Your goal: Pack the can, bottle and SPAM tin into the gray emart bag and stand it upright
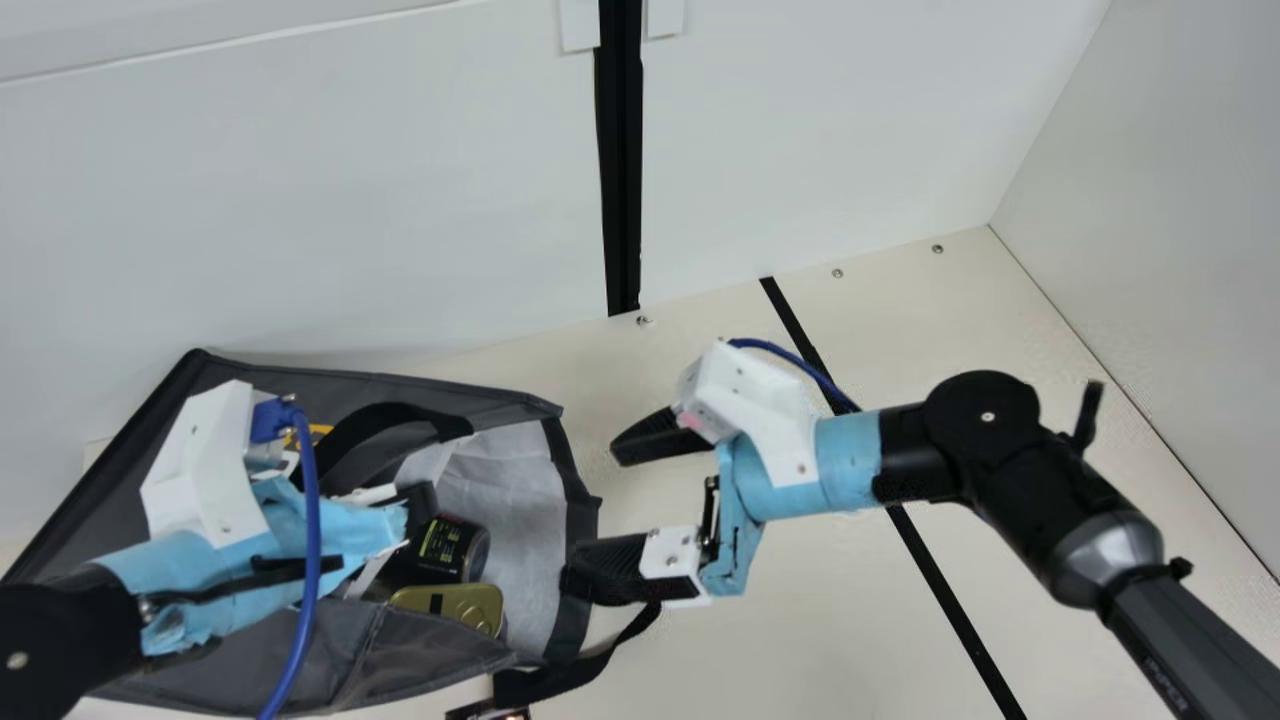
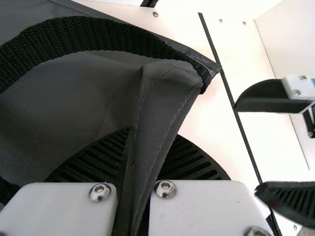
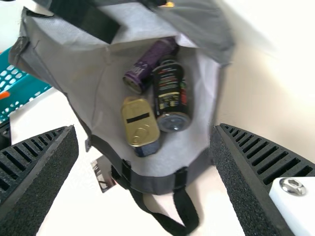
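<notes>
We're logging the gold SPAM tin, purple can and black bottle as packed, gray bag lying open toward three o'clock in the main view, left gripper clamping its fabric, right gripper holding its fingers apart, uprighting remaining.

The gray emart bag gapes toward the right gripper, pinched by the left gripper. Inside, gold SPAM tin, black cylinder and purple cylinder lie close together.
</notes>
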Controlling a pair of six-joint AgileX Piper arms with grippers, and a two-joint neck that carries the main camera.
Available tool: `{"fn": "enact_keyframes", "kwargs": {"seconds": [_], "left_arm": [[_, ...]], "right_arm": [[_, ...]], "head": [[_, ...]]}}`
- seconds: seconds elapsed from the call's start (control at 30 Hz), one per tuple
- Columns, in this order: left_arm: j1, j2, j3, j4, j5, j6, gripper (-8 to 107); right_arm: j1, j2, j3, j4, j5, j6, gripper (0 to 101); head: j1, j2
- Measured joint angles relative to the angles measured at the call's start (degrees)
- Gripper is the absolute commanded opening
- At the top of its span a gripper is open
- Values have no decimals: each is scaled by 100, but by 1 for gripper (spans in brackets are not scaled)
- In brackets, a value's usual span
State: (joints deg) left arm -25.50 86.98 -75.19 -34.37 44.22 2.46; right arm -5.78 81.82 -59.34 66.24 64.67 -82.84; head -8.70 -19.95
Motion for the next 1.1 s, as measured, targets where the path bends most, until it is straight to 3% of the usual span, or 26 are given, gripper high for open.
{"fn": "enact_keyframes", "kwargs": {"seconds": [0.53,1.1], "left_arm": [[0,0,0,0,0,0,-8],[0,0,0,0,0,0,-8]], "right_arm": [[-1105,-419,-105,-317,135,390,95],[-1764,-994,-107,-1193,-741,1154,95]], "head": [[0,9],[0,9]]}}
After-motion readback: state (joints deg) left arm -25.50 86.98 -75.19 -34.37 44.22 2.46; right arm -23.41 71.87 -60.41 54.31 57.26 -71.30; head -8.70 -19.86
